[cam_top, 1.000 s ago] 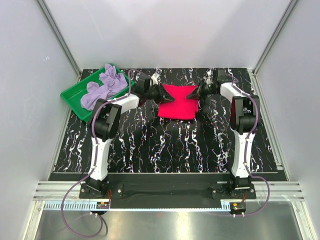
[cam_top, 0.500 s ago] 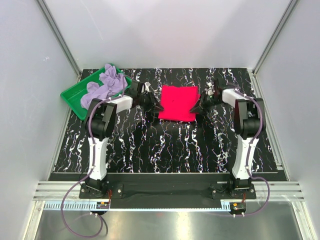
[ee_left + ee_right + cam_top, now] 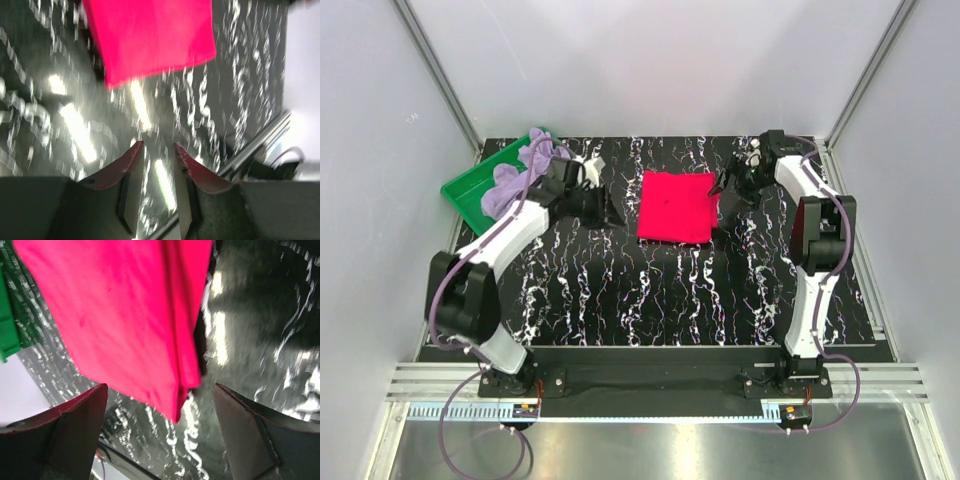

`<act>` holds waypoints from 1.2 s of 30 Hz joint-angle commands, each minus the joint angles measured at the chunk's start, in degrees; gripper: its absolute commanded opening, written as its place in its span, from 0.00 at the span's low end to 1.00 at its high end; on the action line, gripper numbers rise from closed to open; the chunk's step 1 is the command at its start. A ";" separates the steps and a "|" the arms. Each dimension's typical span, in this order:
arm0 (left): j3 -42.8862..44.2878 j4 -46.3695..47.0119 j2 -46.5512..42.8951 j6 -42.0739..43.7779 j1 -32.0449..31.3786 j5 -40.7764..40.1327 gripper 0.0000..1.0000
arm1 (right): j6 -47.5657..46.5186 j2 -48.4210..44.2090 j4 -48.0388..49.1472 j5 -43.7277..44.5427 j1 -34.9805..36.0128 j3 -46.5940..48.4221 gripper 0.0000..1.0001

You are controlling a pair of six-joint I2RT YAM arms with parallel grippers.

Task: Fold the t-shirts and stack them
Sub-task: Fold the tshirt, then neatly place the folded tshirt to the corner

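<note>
The crimson t-shirt (image 3: 677, 207) lies folded into a flat rectangle at the middle back of the table. The lavender t-shirt (image 3: 520, 175) sits crumpled in the green tray (image 3: 460, 195). My left gripper (image 3: 613, 217) is left of the crimson t-shirt and clear of it. In its wrist view the left gripper (image 3: 157, 150) has a narrow gap with nothing in it, and the crimson t-shirt (image 3: 150, 35) lies ahead. My right gripper (image 3: 722, 190) is at the shirt's right edge. Seen from its wrist, the right gripper (image 3: 159, 387) stands wide open, a corner of the crimson t-shirt (image 3: 125, 315) lying loose between its fingers.
The green tray stands at the back left corner, partly over the table's edge; the right wrist view catches its rim (image 3: 7, 315). Grey walls close in the table on three sides. A metal rail (image 3: 650, 385) runs along the near edge by the arm bases.
Both grippers have let go of the crimson t-shirt. The right gripper has opened wide; the left has parted slightly and drawn back to the left as its arm swung out.
</note>
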 commanded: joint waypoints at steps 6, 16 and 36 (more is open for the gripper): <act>-13.29 -5.64 -15.28 5.96 -0.05 -0.59 0.35 | -3.50 8.00 1.85 -0.65 0.28 6.28 0.88; -18.06 -5.20 -20.12 5.34 2.24 1.34 0.32 | -2.54 13.09 5.45 -2.41 2.92 8.30 0.75; -19.99 -5.37 -22.05 4.37 6.37 4.86 0.33 | -9.19 19.68 -4.46 22.96 4.68 28.23 0.00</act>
